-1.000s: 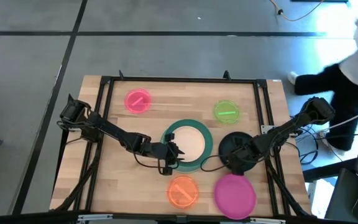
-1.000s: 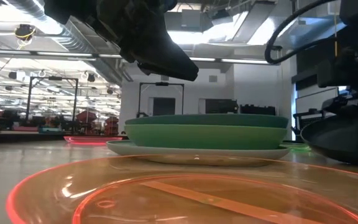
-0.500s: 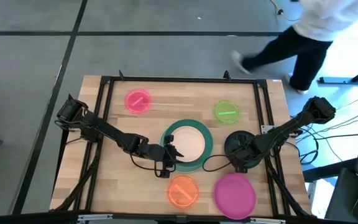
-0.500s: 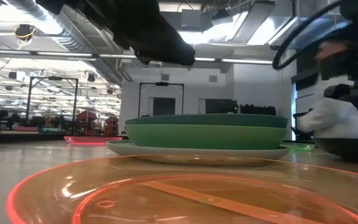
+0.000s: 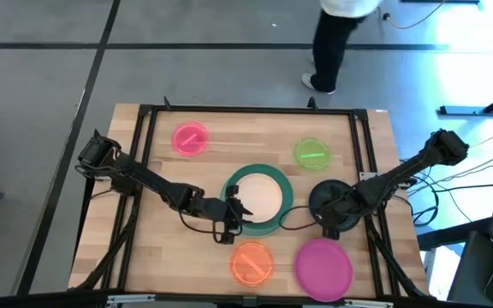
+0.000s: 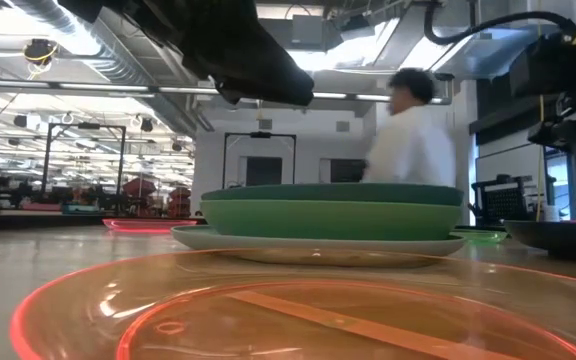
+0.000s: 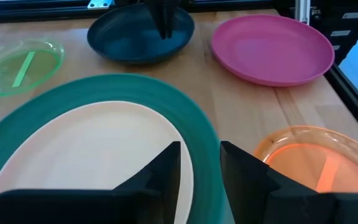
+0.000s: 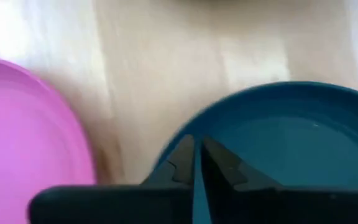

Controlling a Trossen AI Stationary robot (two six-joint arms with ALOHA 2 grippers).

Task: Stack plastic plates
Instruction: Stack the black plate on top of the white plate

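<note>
On the table's middle, the peach plate is kept inside the teal plate, with the left gripper held open just above its rim. The blackish-green plate is just below the right gripper, probably so it can be lifted onto the stack.

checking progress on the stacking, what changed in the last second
The right gripper, nearly shut above the blackish-green round plastic plate, moved up. The person walked from the table's right to beyond its far edge. The left gripper stayed at the central stack; the other plates did not move.
</note>
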